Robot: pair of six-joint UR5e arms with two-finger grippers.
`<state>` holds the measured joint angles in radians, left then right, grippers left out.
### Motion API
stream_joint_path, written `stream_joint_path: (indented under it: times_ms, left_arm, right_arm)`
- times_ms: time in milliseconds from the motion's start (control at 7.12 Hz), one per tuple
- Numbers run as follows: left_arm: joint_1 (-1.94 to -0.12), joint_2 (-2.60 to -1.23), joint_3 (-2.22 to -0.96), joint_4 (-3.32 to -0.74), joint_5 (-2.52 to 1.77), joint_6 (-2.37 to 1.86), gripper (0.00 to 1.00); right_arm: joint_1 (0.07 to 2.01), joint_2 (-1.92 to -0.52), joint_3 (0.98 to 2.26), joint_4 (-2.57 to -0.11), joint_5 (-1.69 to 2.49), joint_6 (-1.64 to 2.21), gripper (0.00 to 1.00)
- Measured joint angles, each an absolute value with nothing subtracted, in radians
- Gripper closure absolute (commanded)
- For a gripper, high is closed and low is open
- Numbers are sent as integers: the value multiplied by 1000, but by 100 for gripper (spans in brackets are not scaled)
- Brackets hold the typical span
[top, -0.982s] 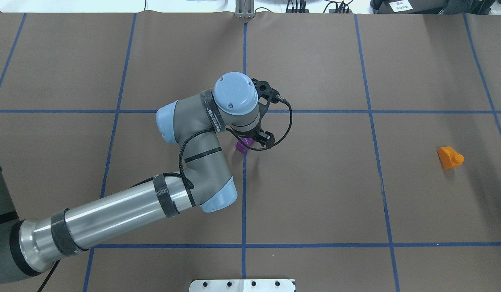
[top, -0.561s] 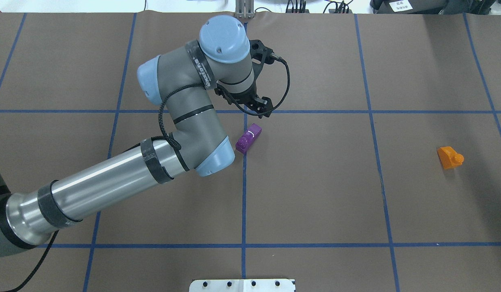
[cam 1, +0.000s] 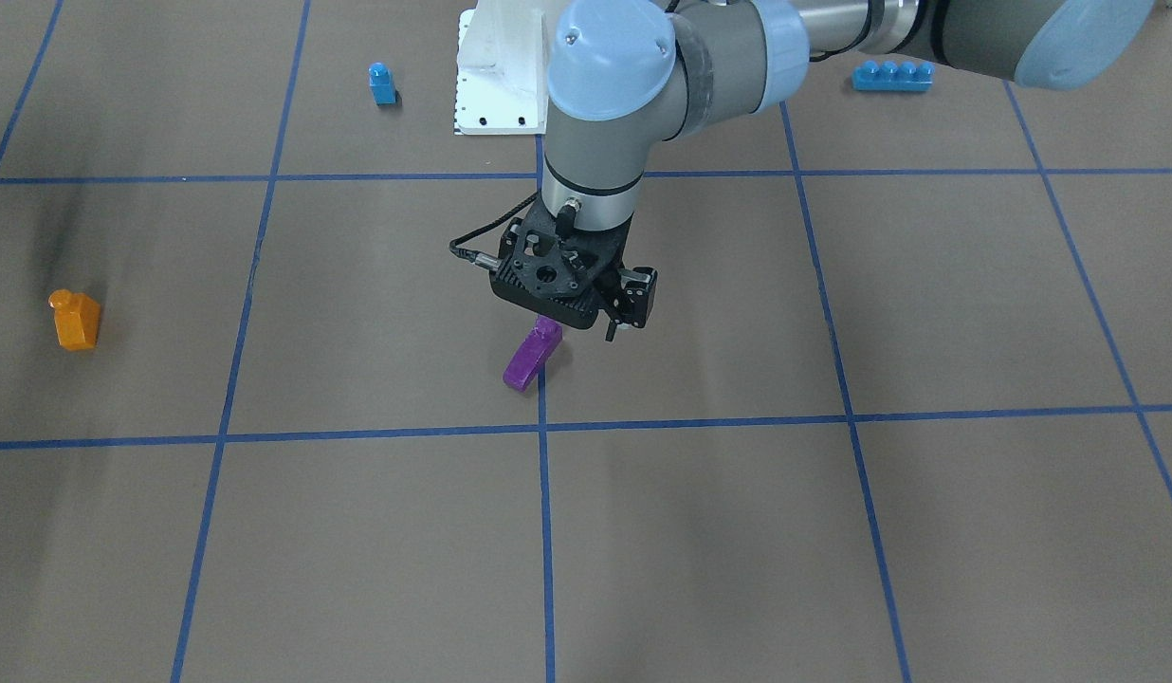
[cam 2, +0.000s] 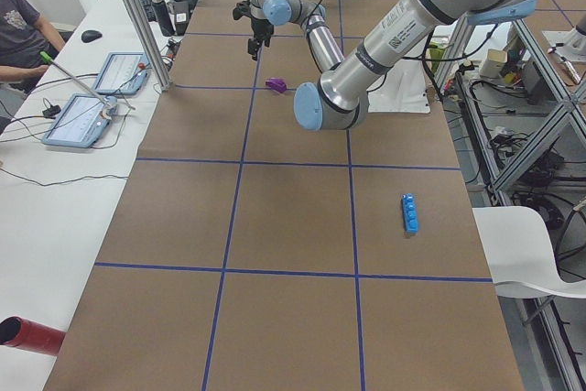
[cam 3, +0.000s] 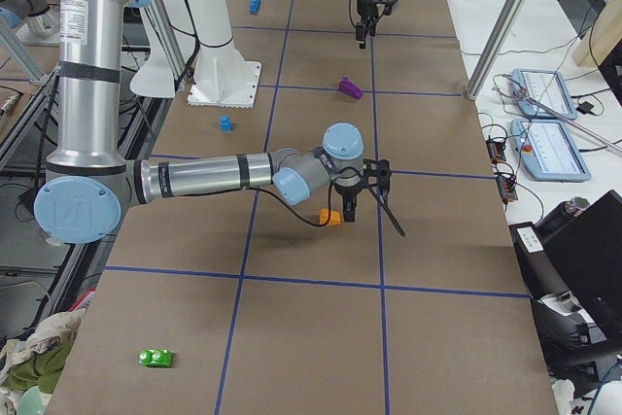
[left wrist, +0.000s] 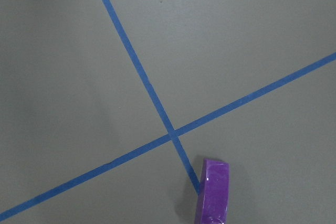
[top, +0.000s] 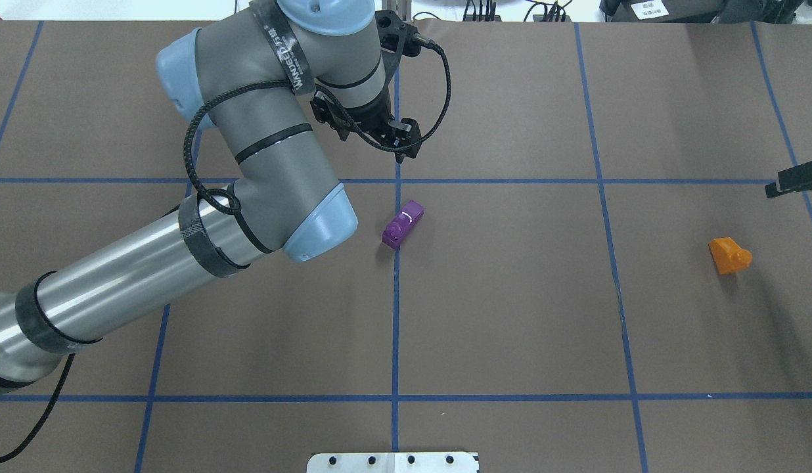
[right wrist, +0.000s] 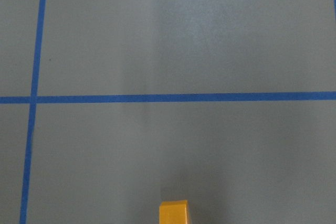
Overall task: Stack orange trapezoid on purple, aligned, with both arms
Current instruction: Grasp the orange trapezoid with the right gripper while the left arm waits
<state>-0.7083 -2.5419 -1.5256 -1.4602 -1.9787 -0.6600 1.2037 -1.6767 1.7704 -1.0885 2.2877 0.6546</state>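
**Both blocks on the table, well apart; neither in a grip**

Records a brown table [top: 511, 315] marked in squares by blue tape. Finds the left arm [top: 182, 263] coming in from the robot's left, with its silver forearm slanting toward the centre, its elbow bent and its wrist turned straight down. Finds the right arm [cam 3: 194, 177] stretched low and nearly level across the robot's right half, also with the wrist pointing down.

Notes the left gripper [top: 380, 135] raised above the table, on the far side of the purple [top: 403, 225] from the robot. Sees its jaws parted with nothing between them, clear of the block. Notes the right gripper [cam 3: 355, 203] hanging close by the orange trapezoid [top: 728, 255] without touching it. Sees its jaws wide open.

Places the purple flat on the table near the centre, set diagonally, with one end on the middle tape line. Places the orange trapezoid far out on the robot's right, alone within its square.

Logs also a white base plate [cam 1: 496, 66], a long blue brick [cam 1: 891, 75] and a small blue block [cam 1: 382, 83] near the robot's base.
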Motion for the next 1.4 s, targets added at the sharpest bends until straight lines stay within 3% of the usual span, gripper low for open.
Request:
stream_joint_path:
  times_ms: [561,1123,1263,1404]
  left_arm:
    - [-710,-2502,-1574,-1454,-1980,-660,0]
    - [-710,-2498,-1576,-1454,-1980,-660,0]
    - [-710,-2495,-1578,-1454,-1980,-660,0]
    - [-710,-2494,-1580,-1454,-1979,-661,0]
  right_arm:
    - [1019,-1699,1767,-1083,2166,668,0]
    - [962,-1689,1706,-1081,2160,665,2]
    - [958,-1683,1689,-1081,2161,663,24]
    - [957,-1677,1674,-1081,2162,663,27]
